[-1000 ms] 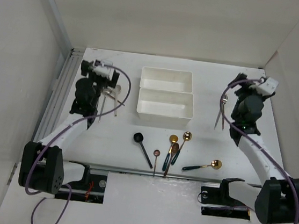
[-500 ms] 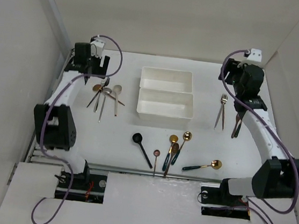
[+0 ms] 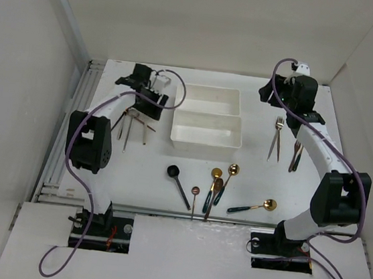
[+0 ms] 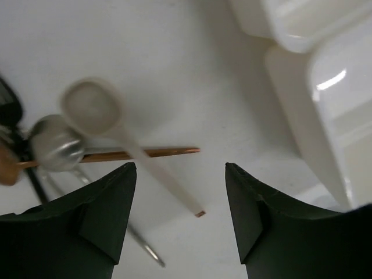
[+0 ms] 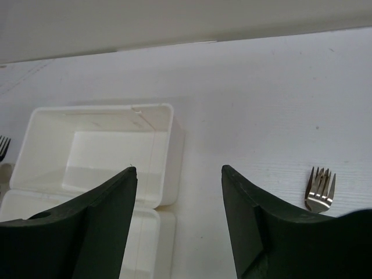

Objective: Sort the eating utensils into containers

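Bins (image 3: 205,139), two, touching, utensils (image 3: 217,174) before them, six; left fingers (image 4: 93,226), right fingers (image 5: 87,232), part-open, empty

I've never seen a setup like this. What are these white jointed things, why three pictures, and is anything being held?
These are two robot arms bolted to a table, each ending in a two-fingered pincer. The wide picture looks down from above; the other two come from cameras on the wrists, so the dark shapes there are the arm's own fingers. On the table sit two empty white bins, spoons to their left, forks to their right, more utensils nearer the arms. The left pincer hangs over the spoons; the right pincer is near the forks. Both are open, holding nothing.
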Robot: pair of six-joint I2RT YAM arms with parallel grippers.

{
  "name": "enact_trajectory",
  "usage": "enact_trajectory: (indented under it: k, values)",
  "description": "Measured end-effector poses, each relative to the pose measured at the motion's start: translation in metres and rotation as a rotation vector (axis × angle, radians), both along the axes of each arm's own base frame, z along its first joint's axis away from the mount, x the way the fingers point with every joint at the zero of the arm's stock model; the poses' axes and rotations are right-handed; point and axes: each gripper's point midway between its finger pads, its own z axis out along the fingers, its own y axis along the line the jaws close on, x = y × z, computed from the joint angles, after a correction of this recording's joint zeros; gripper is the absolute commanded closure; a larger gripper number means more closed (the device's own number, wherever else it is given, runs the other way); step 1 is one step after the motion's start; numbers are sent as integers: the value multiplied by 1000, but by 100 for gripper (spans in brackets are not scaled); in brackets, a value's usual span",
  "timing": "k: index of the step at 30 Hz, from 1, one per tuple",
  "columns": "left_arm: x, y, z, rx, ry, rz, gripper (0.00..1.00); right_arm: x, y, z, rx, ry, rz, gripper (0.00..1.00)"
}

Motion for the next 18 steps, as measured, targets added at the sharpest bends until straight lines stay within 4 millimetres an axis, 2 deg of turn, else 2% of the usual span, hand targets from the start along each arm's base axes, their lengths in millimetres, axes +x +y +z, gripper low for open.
enact_trajectory:
  k: [2,4,9,12,15,18]
  values:
    - [-17,-28,-7,9,26,-76,44,0,2,0,23,6,-4,36]
    - [-23,-33,-16,23,48,-89,46,-1,3,0,39,11,-7,36]
    - [-12,-5,-41,66,93,20,52,-5,3,-8,67,35,-17,37]
    - [-6,10,-47,76,96,77,53,-14,3,-13,73,49,-19,37]
    - [1,11,-44,69,67,94,53,-21,3,-8,78,39,-18,37]
    - [2,6,-47,65,56,94,60,-26,2,1,81,17,-19,37]
